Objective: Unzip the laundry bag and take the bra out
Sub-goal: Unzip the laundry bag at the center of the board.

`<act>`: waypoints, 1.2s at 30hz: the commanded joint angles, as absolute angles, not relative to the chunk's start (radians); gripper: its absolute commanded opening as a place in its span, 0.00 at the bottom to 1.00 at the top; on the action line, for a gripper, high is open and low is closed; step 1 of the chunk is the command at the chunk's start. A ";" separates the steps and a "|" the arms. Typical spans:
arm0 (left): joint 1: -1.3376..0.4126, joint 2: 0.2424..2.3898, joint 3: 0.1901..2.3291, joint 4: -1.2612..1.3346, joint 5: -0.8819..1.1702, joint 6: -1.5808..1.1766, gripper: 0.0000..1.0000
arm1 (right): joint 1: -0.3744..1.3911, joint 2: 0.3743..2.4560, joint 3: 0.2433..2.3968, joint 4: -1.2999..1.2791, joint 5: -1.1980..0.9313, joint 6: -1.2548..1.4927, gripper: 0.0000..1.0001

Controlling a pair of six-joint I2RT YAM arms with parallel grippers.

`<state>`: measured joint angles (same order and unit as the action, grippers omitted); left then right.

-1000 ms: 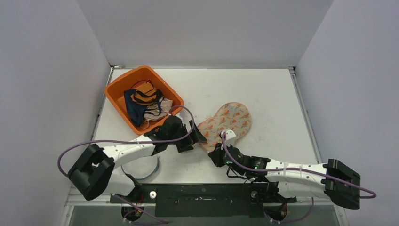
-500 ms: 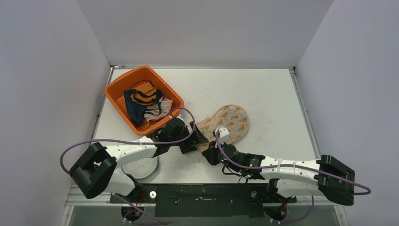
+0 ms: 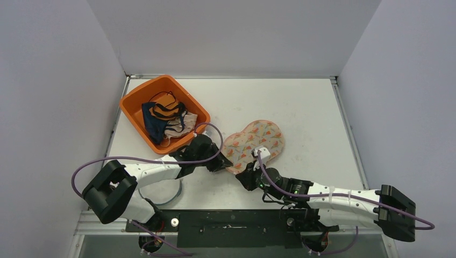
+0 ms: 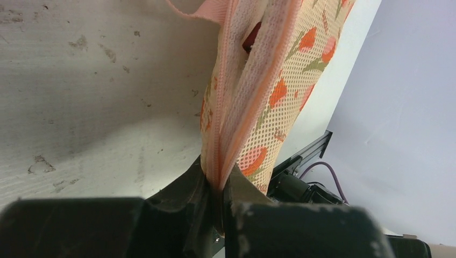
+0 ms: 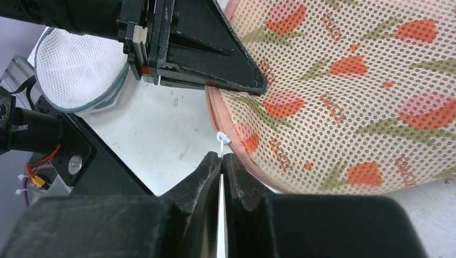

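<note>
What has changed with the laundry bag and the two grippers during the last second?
The laundry bag kept about the same shape, its far end drawn slightly left. The left gripper has just closed on the bag's edge, the right gripper stays clamped on the zipper tag. The orange basket did not move.

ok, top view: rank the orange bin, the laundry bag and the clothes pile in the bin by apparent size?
1. orange bin: clearly largest.
2. laundry bag and clothes pile: they look about alike, too close to rank.
</note>
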<state>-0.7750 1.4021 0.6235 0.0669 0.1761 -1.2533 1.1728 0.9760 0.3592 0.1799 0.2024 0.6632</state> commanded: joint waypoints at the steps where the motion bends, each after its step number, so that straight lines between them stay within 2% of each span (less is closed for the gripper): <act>1: -0.754 1.401 0.651 0.109 0.145 -1.249 0.00 | 1.181 0.924 0.348 0.161 0.231 0.677 0.05; 16: -0.724 1.398 0.620 0.131 0.168 -1.244 0.00 | 1.168 0.754 0.242 0.003 0.360 0.779 0.05; 36: -0.738 1.437 0.576 0.219 0.192 -1.264 0.00 | 1.167 0.778 0.221 -0.068 0.449 0.885 0.05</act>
